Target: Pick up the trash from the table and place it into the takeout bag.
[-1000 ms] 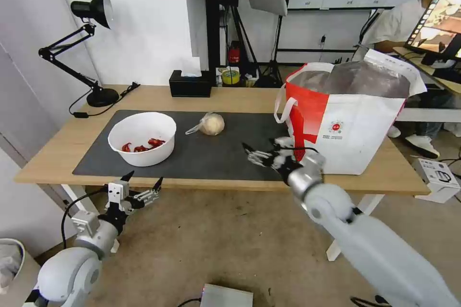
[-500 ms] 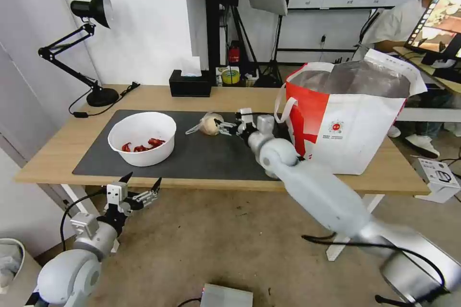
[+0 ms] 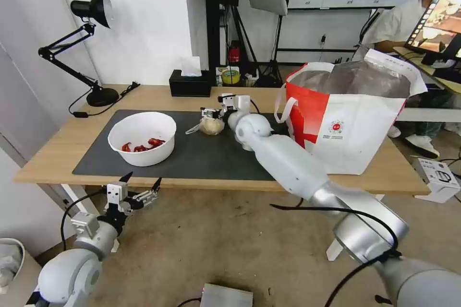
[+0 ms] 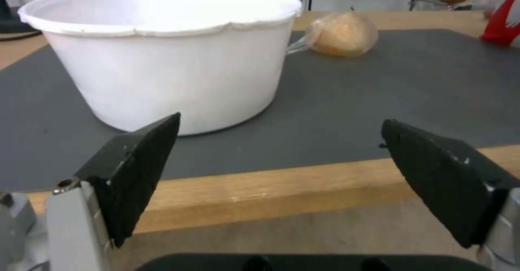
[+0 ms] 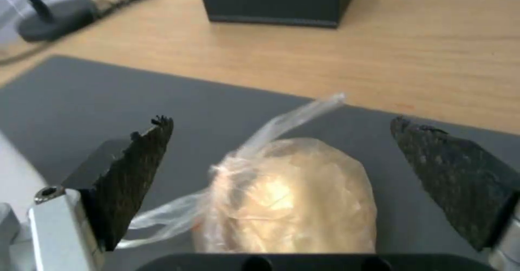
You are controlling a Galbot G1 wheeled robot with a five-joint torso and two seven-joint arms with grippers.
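Over the wrapped ball on the mat, my right gripper has moved in from its bag side, fingers spread around it. Left of the ball sits the bowl; behind, the tissue box. My left gripper hangs open in front of the table edge.

A white round bowl with red scraps sits upright on the counter's grey mat; near it lies a plastic-wrapped tan ball. The red-and-white takeout bag stands open.
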